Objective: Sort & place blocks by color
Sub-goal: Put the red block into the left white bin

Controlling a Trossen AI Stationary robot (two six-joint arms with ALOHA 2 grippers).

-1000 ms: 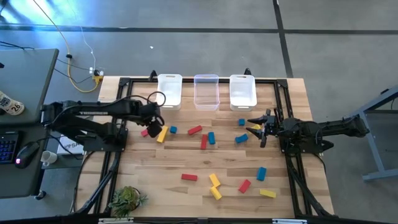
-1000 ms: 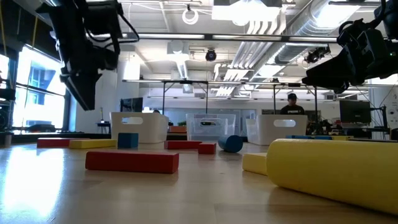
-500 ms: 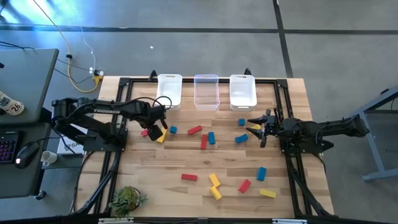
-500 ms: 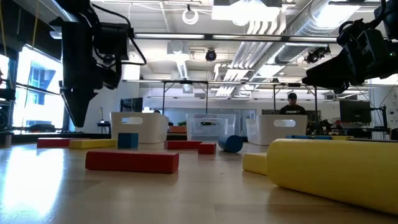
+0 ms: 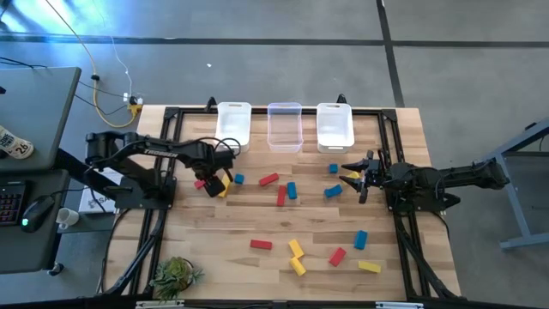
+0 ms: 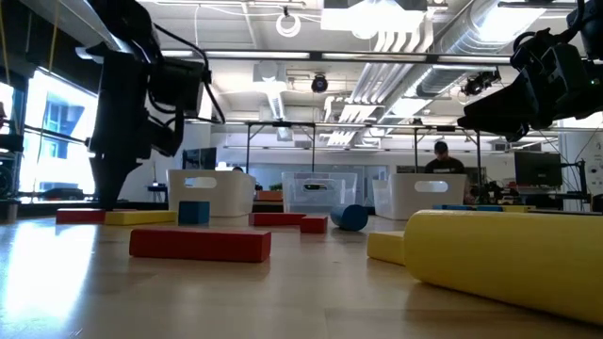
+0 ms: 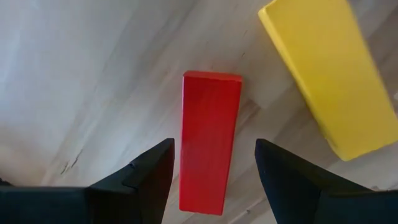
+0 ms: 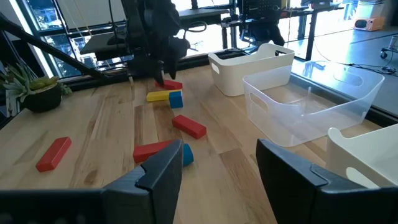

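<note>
Table (image 5: pixel 257 225): left hand (image 7: pixel 214 165) open astride red block (image 7: pixel 210 140), hiding its end.

The right gripper (image 8: pixel 219 165) hangs above the table (image 8: pixel 93 124) with its fingers (image 8: pixel 158 174) apart and nothing between them. Ahead lie red blocks (image 8: pixel 189 126), a blue block (image 8: pixel 176 99) close to a yellow block (image 8: pixel 158 96), and another blue block (image 8: pixel 186 154). The left gripper (image 8: pixel 160 79) reaches down by the yellow block. A white bin (image 8: pixel 249 68) and a clear bin (image 8: pixel 311 106) stand side by side. A plant (image 8: pixel 28 90) sits at the table's edge.
</note>
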